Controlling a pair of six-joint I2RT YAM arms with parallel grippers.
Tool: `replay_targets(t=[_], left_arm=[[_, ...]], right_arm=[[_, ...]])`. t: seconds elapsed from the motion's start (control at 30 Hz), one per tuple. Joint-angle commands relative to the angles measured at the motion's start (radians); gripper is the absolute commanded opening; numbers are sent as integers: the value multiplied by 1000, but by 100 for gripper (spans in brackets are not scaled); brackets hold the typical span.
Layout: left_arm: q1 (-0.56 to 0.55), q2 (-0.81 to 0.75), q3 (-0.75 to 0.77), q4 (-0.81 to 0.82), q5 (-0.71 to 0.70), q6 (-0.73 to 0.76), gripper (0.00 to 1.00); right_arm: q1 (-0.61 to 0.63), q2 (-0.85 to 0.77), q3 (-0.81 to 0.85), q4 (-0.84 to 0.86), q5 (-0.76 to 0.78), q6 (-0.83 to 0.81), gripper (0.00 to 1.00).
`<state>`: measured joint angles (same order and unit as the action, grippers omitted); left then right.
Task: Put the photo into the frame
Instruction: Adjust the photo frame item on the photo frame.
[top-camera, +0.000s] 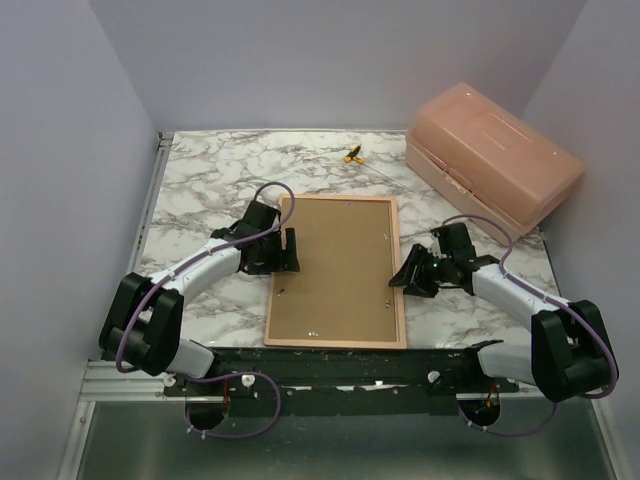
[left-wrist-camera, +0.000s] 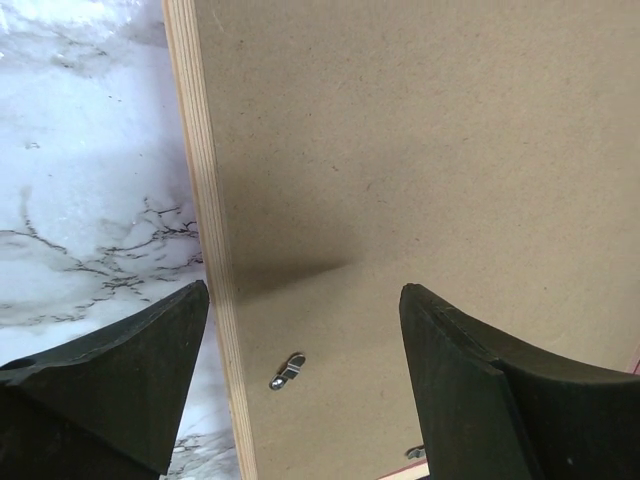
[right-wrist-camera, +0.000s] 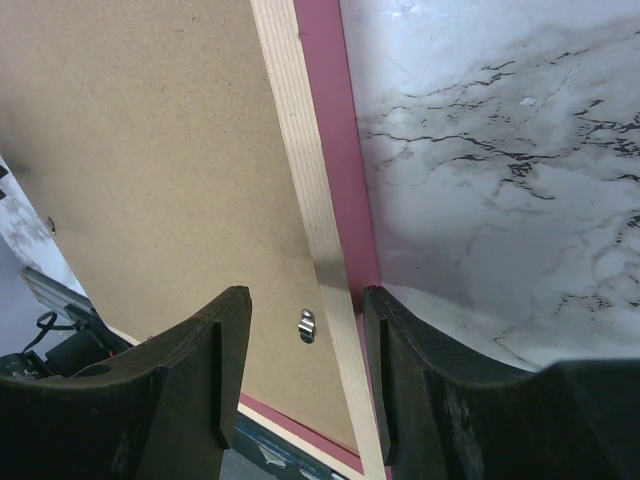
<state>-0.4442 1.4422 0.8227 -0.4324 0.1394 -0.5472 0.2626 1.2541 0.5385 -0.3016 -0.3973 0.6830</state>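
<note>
The frame (top-camera: 401, 290) lies face down on the marble table, light wood rim up, with the brown backing board (top-camera: 338, 270) set in it. The photo is hidden. My left gripper (top-camera: 292, 250) is open at the frame's left edge; in the left wrist view (left-wrist-camera: 305, 330) its fingers stand either side of the wood rim (left-wrist-camera: 205, 200) and a small metal clip (left-wrist-camera: 288, 371). My right gripper (top-camera: 402, 275) is open at the right edge; in the right wrist view (right-wrist-camera: 305, 300) its fingers stand either side of the rim (right-wrist-camera: 300, 180) and a clip (right-wrist-camera: 307, 324). The pink front side (right-wrist-camera: 335, 150) shows beside the rim.
A salmon plastic box (top-camera: 495, 155) stands at the back right. A small yellow and black object (top-camera: 352, 154) lies behind the frame. Grey walls close in the table on three sides. The frame's near edge lies at the table's front edge.
</note>
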Motion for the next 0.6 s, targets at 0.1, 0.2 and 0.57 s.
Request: replay_targets(t=[0.1,0.2,0.57], left_arm=[[-2,-76,34,-17,-51,-3,70],[-2,-53,37,-12,-46,0,67],[-2,20,16,49,-24,1,66]], right_arm=[[1,6,-12,41,-35,15,55],[1,7,-16,42,-35,14,55],[0,8,-21,42,-38,12,55]])
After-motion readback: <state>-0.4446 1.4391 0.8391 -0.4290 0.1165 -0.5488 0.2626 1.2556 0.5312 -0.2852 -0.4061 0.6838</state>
